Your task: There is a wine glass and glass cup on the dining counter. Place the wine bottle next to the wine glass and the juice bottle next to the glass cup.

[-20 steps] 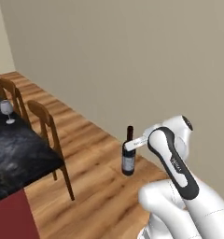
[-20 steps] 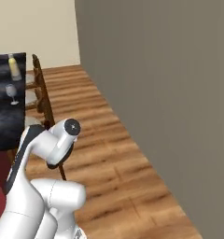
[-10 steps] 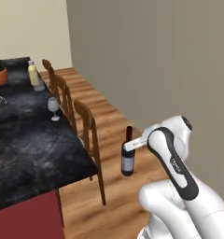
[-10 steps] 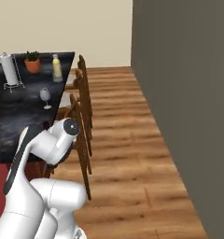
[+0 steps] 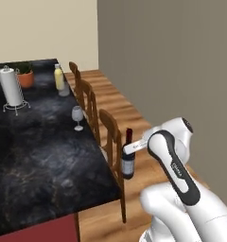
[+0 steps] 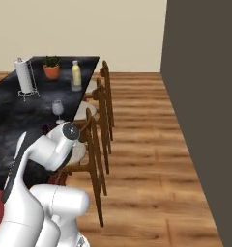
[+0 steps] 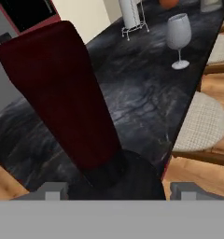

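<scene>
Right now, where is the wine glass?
The wine glass stands on the dining counter near its chair-side edge, closer than the juice bottle.

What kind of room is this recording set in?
Most likely a home kitchen-dining area: a long dining counter lined with wooden chairs, carrying a wine glass, a paper towel roll and a potted plant.

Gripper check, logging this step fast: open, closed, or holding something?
Gripper: closed on the wine bottle, carried upright beside the dining counter.
</scene>
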